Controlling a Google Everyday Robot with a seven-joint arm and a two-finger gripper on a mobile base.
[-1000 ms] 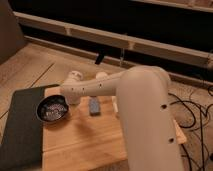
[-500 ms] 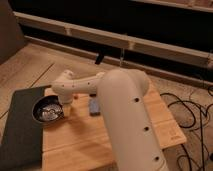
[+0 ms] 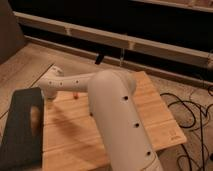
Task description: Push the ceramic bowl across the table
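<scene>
Nearest the camera, the thick white upper part of the arm (image 3: 116,131) rises from the lower right and fills the middle of the view, hiding much of the table (image 3: 155,112), whose light planks show bare to its right and in a strip to its left. At the lower left a dark mat (image 3: 17,135) lies beside the table's left end, with a pale oblong patch (image 3: 34,120) on it that I cannot identify. Past the bend, the slimmer forearm runs level and leftward, low over the wood, and ends just above the mat's far right corner. The gripper (image 3: 49,95) sits there, pointed down at the table's left part; I cannot tell whether it is wide or narrow, or whether it touches anything. The bowl is not to be seen anywhere on the open wood or the mat; it may be hidden under the end of the arm, though that is a guess. So I cannot judge how far the push has gone. Farther off, black cables (image 3: 192,107) loop on the floor (image 3: 25,65) to the right, and a pale ledge (image 3: 150,42) runs along the dark back wall.
</scene>
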